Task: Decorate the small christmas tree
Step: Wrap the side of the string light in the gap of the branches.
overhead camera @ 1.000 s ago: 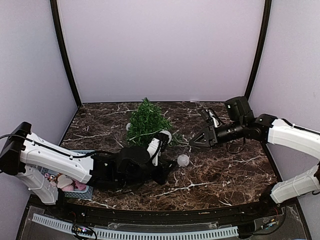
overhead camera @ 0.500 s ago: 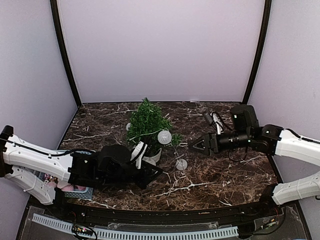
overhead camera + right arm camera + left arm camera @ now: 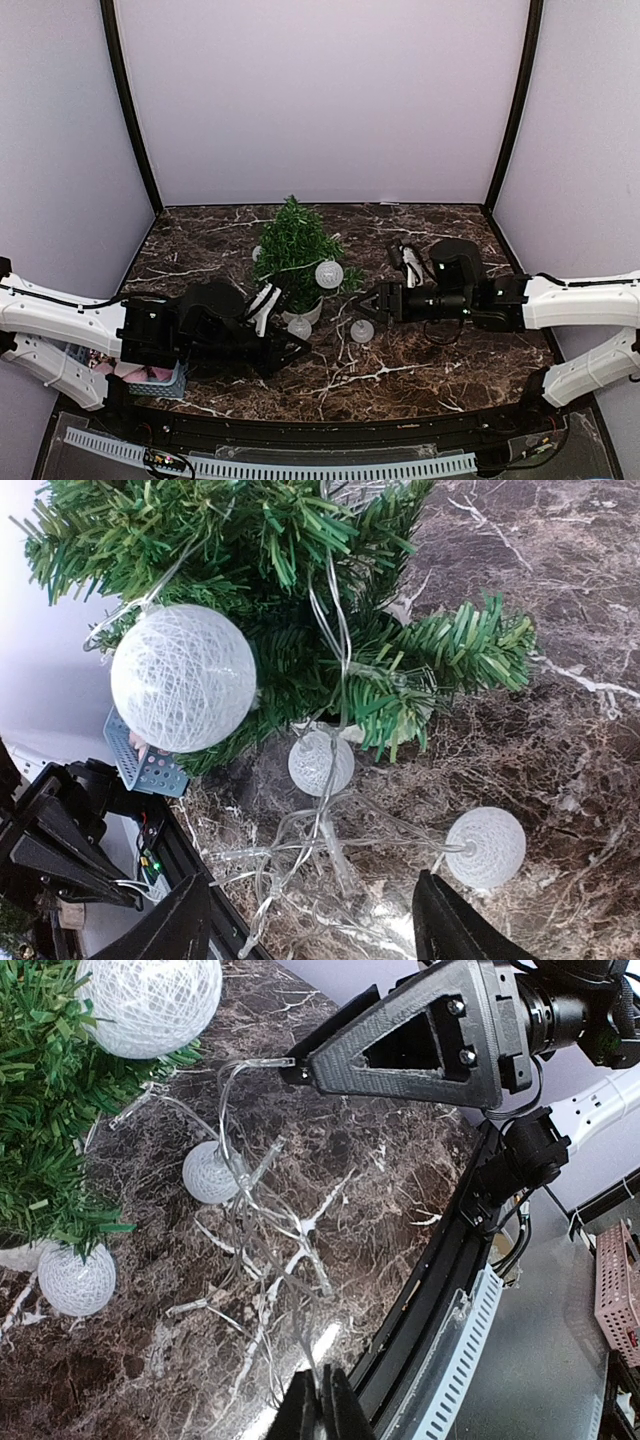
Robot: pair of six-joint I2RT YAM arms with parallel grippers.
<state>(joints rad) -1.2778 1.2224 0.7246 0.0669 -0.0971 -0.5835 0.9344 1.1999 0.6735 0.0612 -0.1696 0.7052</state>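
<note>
The small christmas tree (image 3: 293,250) stands upright in its white pot (image 3: 310,312) left of the table's middle. A clear light string with white woven balls trails from it. One ball (image 3: 329,274) hangs on the right branches, and two balls (image 3: 362,330) (image 3: 299,327) lie on the marble. My left gripper (image 3: 322,1405) is shut on the string's clear wire (image 3: 290,1290) low in front of the tree. My right gripper (image 3: 315,930) is open just right of the tree, its fingers (image 3: 180,920) apart over the loose wire loops, near the outer ball (image 3: 485,846).
A blue basket (image 3: 160,378) holding pink ornaments sits at the near left, beside the left arm. The black table rim (image 3: 440,1280) runs in front of the left gripper. Dark uprights stand at the back corners.
The right gripper has stayed open and moved left and down toward the tree. The left arm has drawn back to the left and near edge, pulling the string with it.
</note>
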